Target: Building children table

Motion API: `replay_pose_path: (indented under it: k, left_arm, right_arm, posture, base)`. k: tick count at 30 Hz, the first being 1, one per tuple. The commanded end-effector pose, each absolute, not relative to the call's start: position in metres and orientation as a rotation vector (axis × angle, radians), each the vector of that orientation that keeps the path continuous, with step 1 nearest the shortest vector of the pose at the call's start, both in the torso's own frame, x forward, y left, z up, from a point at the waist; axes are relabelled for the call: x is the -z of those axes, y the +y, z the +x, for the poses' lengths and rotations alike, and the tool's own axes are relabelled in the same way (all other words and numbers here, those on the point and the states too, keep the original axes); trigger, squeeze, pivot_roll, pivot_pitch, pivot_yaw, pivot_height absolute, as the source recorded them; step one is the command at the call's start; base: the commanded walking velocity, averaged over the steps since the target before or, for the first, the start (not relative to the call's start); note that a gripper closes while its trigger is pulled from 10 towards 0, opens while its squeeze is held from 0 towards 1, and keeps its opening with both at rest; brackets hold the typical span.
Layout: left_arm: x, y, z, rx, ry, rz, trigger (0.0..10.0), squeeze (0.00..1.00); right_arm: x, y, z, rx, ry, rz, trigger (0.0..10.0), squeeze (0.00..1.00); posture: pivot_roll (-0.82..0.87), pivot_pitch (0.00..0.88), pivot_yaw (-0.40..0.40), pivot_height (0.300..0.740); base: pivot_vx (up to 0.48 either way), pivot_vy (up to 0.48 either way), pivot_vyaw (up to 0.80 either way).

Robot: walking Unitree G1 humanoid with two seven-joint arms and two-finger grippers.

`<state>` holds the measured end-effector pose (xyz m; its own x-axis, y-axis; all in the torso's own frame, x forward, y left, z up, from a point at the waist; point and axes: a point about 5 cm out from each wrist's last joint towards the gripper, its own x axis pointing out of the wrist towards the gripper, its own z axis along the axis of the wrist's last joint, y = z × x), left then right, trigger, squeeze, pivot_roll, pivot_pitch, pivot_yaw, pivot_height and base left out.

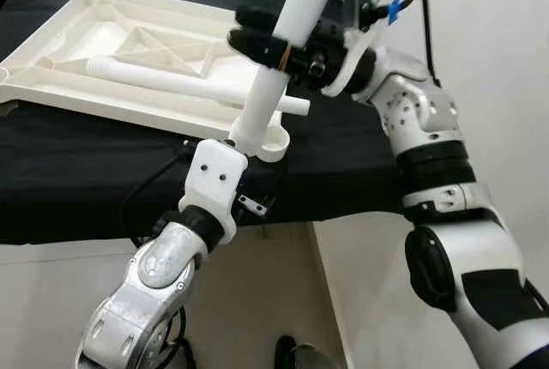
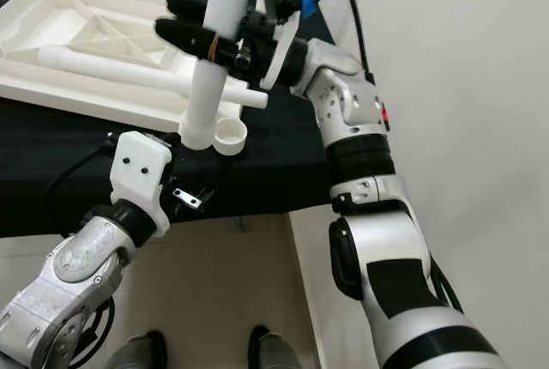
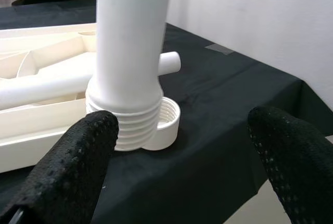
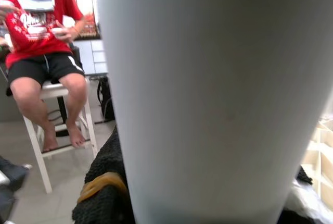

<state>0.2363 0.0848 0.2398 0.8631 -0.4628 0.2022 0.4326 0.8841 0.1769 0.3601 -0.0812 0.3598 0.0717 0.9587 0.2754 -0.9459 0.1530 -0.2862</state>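
While the right gripper (image 1: 257,36) clamps the tilted table leg (image 1: 287,39), the left gripper (image 3: 182,146) gapes below it

Upright leg (image 1: 283,51) and loose leg (image 1: 184,80) block the corner socket (image 1: 276,139).

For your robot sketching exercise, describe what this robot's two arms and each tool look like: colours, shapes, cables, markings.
Both arms are silver metal with black joint bands. The right arm carries a small red mark, and a black cable with a blue tag loops above its wrist. The left arm ends in a white block with two screw holes. The left tool's fingers are long, rounded and black with a dotted texture; the right tool has a yellow band.
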Motion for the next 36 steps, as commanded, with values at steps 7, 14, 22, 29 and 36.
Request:
replay_pose_path:
  k: [7, 14, 22, 29, 36]
  left_arm:
    - [-0.227, 0.073, 0.218, 0.527, -0.173, 0.082, 10.0, 0.00]
    - [-0.195, 0.068, 0.186, 0.504, -0.028, 0.028, 10.0, 0.00]
    - [-0.198, 0.065, 0.181, 0.498, -0.022, 0.009, 10.0, 0.00]
    - [-0.200, 0.067, 0.182, 0.487, -0.033, 0.013, 10.0, 0.00]
    - [-0.205, 0.066, 0.181, 0.483, -0.046, 0.015, 10.0, 0.00]
  right_arm:
    - [-0.358, -0.080, 0.373, -1.406, -0.406, -0.108, 10.0, 0.00]
    - [-0.365, -0.083, 0.381, -1.313, -0.408, -0.141, 10.0, 0.00]
    - [-0.367, -0.091, 0.388, -1.236, -0.396, -0.178, 10.0, 0.00]
    - [-0.360, -0.094, 0.391, -1.217, -0.359, -0.200, 10.0, 0.00]
    - [-0.347, -0.102, 0.393, -1.203, -0.321, -0.205, 10.0, 0.00]
  posture:
    - [0.08, 0.259, -0.135, 0.740]
    - [0.09, 0.291, -0.148, 0.740]
    - [0.09, 0.307, -0.145, 0.740]
    - [0.09, 0.311, -0.142, 0.740]
    - [0.09, 0.319, -0.138, 0.740]
  base:
    - [0.000, 0.000, 0.00]
    - [0.000, 0.000, 0.00]
    - [0.000, 0.000, 0.00]
    - [0.000, 0.000, 0.00]
    - [0.000, 0.000, 0.00]
